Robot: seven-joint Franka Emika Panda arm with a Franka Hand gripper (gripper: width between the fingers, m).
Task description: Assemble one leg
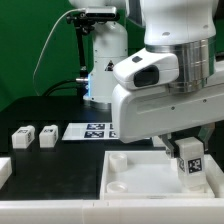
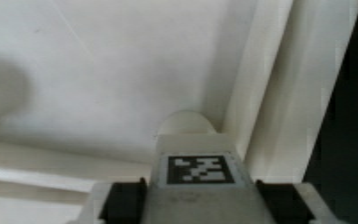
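My gripper (image 1: 189, 165) is shut on a white leg (image 1: 190, 160) with a black-and-white tag, holding it upright over the large white tray-like piece (image 1: 135, 175), near that piece's corner on the exterior view's right. In the wrist view the leg (image 2: 201, 160) sits between my two dark fingers (image 2: 130, 200), its rounded end pointing toward the tray's surface (image 2: 105, 80) beside a raised rim (image 2: 265, 90). Two more legs (image 1: 21, 137) (image 1: 47, 136) lie on the black table at the exterior view's left.
The marker board (image 1: 90, 130) lies on the table behind the tray piece. A white block (image 1: 4, 170) sits at the left edge. A round corner socket (image 1: 117, 186) shows on the tray. The arm's body (image 1: 160, 80) hides the right back.
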